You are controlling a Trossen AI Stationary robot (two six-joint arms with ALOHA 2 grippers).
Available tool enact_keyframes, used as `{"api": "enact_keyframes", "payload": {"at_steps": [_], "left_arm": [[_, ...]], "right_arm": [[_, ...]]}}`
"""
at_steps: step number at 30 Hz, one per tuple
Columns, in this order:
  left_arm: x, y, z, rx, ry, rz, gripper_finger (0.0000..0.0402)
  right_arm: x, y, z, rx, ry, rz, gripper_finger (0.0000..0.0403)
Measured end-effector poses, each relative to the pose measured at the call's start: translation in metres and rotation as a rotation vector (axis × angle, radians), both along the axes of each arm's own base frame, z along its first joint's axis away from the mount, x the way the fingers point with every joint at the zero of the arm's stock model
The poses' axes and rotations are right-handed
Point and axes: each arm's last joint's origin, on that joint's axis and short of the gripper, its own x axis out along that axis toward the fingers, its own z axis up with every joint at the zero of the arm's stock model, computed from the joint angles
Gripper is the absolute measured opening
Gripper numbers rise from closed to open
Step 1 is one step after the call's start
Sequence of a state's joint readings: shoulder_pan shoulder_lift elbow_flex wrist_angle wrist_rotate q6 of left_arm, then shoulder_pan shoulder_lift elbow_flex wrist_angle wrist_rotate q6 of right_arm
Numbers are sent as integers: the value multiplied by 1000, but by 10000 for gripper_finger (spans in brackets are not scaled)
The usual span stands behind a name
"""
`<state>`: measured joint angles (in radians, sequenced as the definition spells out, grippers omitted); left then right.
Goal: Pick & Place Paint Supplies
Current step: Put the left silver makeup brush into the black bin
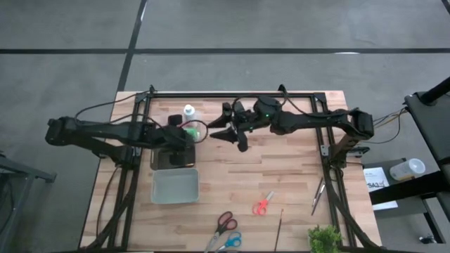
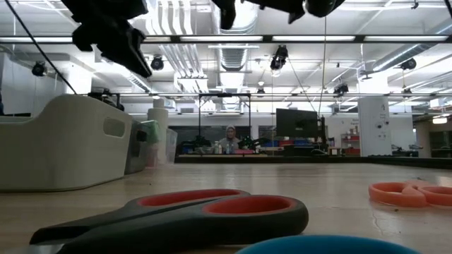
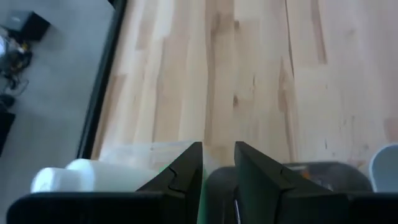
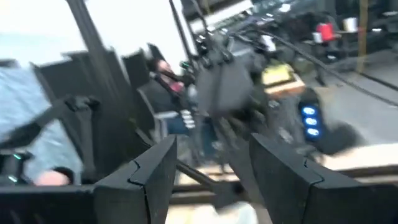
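Two end effectors face each other over the far half of the desk (image 1: 281,169).
Along the bottom edge of the high view lie blue-handled scissors (image 1: 230,242), black-and-red scissors (image 1: 225,223) and one thin brush (image 1: 280,225), with orange-red scissors (image 1: 264,204) just above them and more brushes (image 1: 318,195) at lower right. Left of centre sits a pale tray (image 1: 156,190). Above it, the left end effector (image 1: 191,135) has its fingers part open above the green bottle (image 1: 188,128), a green sliver showing between them in the left wrist view. To its right the right end effector (image 1: 219,130) hangs with fingers apart, holding nothing. Farthest back, the white bottle (image 1: 188,112) stands near the desk's top edge.
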<state>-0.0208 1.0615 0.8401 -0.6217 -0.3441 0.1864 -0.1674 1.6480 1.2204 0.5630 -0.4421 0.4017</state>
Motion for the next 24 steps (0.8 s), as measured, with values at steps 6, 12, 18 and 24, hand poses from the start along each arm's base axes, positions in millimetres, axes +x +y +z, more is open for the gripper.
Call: {"api": "enact_keyframes", "payload": {"at_steps": [6,12,18,24], "left_arm": [[-22,1,14,12,-224,-14,100],[-42,1,21,69,-509,-53,100],[-51,-2,11,178,-789,-194,100],[-55,-3,-13,273,-948,-288,100]], "right_arm": [[-42,4,3,-90,141,-127,196],[-98,12,-2,-88,307,-282,196],[-142,19,-23,43,448,-379,196],[-165,22,-42,131,527,-410,196]]}}
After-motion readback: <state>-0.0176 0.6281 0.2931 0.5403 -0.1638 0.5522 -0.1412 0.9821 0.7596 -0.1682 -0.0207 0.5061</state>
